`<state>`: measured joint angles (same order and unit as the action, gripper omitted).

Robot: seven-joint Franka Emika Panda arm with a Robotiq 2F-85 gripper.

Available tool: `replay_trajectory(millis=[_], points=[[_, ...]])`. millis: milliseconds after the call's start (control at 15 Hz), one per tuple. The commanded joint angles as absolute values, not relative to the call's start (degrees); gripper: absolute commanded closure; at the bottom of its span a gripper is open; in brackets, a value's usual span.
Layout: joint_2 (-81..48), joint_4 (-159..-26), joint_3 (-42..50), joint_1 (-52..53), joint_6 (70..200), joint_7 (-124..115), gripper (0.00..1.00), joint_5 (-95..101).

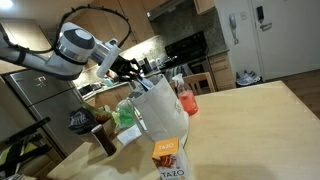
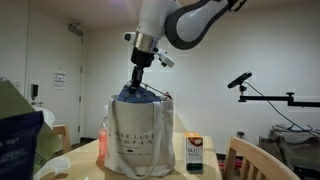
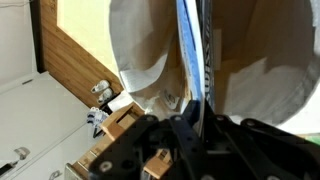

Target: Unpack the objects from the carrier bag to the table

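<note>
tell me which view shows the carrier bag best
Best is an exterior view where the carrier bag shows its whole printed front, mouth to base. In an exterior view the bag stands at an angle, base behind an orange carton. The wrist view shows its white inner walls.

White cloth bag (image 1: 160, 115) upright on a pale wood table (image 1: 250, 115). Arm (image 1: 70, 48) in from the upper left, gripper (image 1: 137, 72) closed at the bag's mouth. Orange carton (image 1: 167, 156) upright just in front of the bag. Green object beside the bag, pink bottle (image 1: 185, 100) behind it, tall dark container (image 1: 103, 138) near the table edge. Kitchen cabinets (image 1: 170, 10) in the background.
</note>
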<state>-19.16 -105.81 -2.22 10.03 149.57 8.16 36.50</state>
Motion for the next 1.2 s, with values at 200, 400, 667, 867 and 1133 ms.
replay_trajectory(millis=[200,400,667,867,1133], points=[[-17.48,-105.54,-1.32,10.53,155.98,4.58,0.98,37.24],[-16.89,-105.77,-1.15,10.61,155.68,4.61,0.98,37.17],[-14.40,-106.56,-0.82,10.73,155.14,3.89,0.98,37.74],[-11.61,-107.04,-0.57,11.00,154.40,2.30,0.98,39.55],[-9.62,-107.31,-0.87,11.08,153.77,2.23,0.98,40.66]])
